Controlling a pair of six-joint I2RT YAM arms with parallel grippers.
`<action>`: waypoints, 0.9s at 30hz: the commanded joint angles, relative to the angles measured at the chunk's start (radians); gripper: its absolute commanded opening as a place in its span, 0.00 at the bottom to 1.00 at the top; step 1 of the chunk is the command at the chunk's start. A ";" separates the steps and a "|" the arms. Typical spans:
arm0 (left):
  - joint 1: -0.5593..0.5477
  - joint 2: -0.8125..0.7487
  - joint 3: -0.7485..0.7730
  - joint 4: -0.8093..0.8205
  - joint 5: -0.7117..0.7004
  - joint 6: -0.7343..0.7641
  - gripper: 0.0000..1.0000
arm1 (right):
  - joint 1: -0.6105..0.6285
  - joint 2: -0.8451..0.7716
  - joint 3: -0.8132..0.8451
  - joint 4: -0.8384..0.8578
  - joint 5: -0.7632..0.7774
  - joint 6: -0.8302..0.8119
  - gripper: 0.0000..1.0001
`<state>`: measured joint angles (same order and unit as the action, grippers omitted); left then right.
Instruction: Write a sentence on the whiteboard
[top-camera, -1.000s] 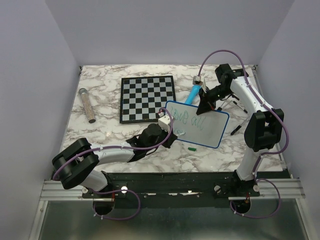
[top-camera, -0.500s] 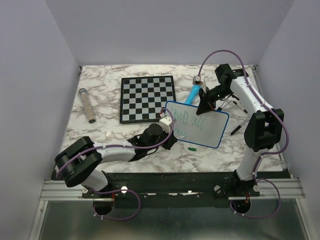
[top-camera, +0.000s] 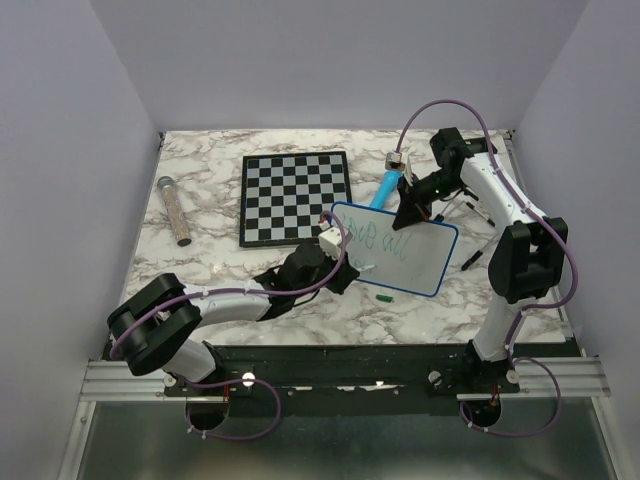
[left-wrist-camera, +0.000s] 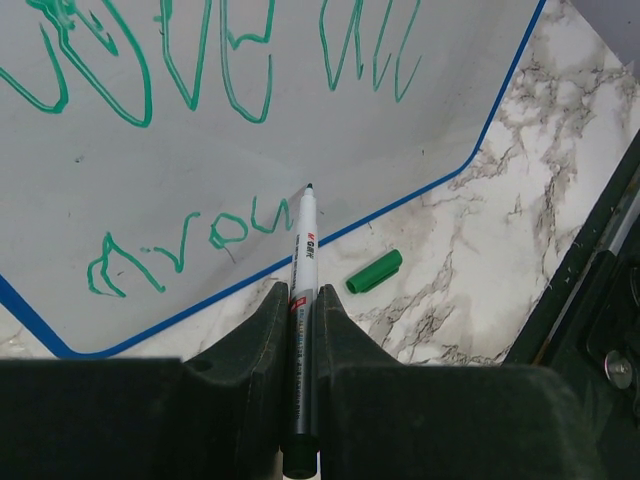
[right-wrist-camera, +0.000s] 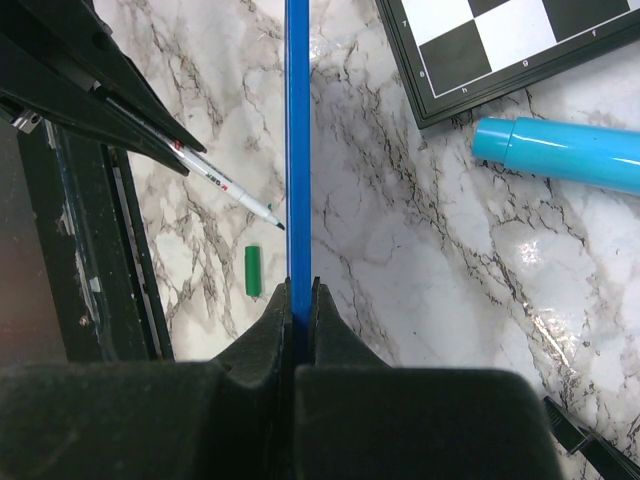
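Left hand (left-wrist-camera: 300, 300) clamps slim pen (left-wrist-camera: 305, 240); right hand (right-wrist-camera: 298, 295) pinches flat, blue-rimmed whiteboard (right-wrist-camera: 297, 120).

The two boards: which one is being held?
The whiteboard with green writing; the right end effector clamps its blue rim. The checkered board lies untouched.

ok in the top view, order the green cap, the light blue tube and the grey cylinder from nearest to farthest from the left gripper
From the left gripper holding the marker:
1. green cap, just right of it, off the whiteboard's near edge.
2. light blue tube, beyond the whiteboard's far edge.
3. grey cylinder, at the far left.
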<state>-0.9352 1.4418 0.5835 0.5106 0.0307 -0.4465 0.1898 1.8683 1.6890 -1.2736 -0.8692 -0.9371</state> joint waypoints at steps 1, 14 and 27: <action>0.006 -0.004 0.041 0.016 -0.021 -0.001 0.00 | 0.002 0.002 -0.002 -0.012 -0.014 -0.019 0.00; 0.007 0.022 0.039 -0.049 -0.014 -0.003 0.00 | 0.002 0.005 -0.002 -0.012 -0.013 -0.019 0.01; 0.006 0.054 0.036 -0.066 0.000 -0.020 0.00 | 0.002 0.005 0.000 -0.013 -0.016 -0.019 0.00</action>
<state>-0.9325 1.4834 0.6128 0.4633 0.0391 -0.4618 0.1898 1.8683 1.6890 -1.2736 -0.8688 -0.9375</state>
